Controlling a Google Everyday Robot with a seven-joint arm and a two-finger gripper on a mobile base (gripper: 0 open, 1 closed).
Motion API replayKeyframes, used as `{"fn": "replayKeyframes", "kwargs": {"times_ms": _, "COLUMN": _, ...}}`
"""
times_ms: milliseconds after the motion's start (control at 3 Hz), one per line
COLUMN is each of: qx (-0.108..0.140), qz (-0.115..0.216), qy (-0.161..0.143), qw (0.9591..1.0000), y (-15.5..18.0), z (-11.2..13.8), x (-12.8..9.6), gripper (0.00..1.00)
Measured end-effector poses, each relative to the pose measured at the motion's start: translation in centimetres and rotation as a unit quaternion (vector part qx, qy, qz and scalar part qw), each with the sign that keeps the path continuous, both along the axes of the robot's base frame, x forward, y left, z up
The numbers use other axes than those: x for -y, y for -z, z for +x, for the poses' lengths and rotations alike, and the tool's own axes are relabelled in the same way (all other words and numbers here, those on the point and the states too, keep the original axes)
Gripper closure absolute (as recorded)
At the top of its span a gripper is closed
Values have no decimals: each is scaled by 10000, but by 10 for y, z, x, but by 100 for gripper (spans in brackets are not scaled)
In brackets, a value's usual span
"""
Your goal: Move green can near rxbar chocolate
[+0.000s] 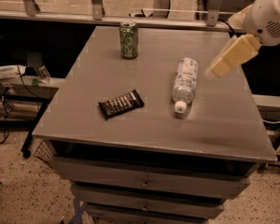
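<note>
The rxbar chocolate (pixel 121 103) lay toward the front-left corner of the table (pixel 224 125), well apart from the green can (pixel 129 39) standing upright by the back edge. A water bottle (pixel 184 80) lay on its side nearer the right edge. Above that edge hovered the hand (pixel 228 57), apparently empty; how open, I could not tell. A low reach risked rolling the bottle, and a glancing touch risked toppling the can.

We count one can (pixel 129 39), one bar (pixel 121 103) and one bottle (pixel 184 84), all on one table (pixel 98 73). We see one gripper (pixel 215 71), above the table's right side, near the bottle.
</note>
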State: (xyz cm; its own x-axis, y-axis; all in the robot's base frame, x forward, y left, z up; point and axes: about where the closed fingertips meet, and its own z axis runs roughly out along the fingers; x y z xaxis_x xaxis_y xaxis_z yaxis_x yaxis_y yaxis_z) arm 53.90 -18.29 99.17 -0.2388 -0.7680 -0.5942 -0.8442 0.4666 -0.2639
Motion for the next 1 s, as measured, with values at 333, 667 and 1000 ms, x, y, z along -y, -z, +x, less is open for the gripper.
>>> {"fn": "replayKeyframes", "kwargs": {"times_ms": 333, "qx": 183, "qz": 190, "qy": 151, "qw": 9995, "y": -9, "z": 12, "x": -5, "gripper": 0}}
{"fn": "replayKeyframes", "kwargs": {"times_ms": 667, "qx": 256, "qz": 292, "qy": 108, "qw": 9992, "y": -6, "z": 32, "x": -14, "gripper": 0}}
{"fn": "replayKeyframes", "kwargs": {"times_ms": 1000, "qx": 465, "qz": 500, "qy": 241, "qw": 9974, "y": -5, "z": 93, "x": -35, "gripper": 0}}
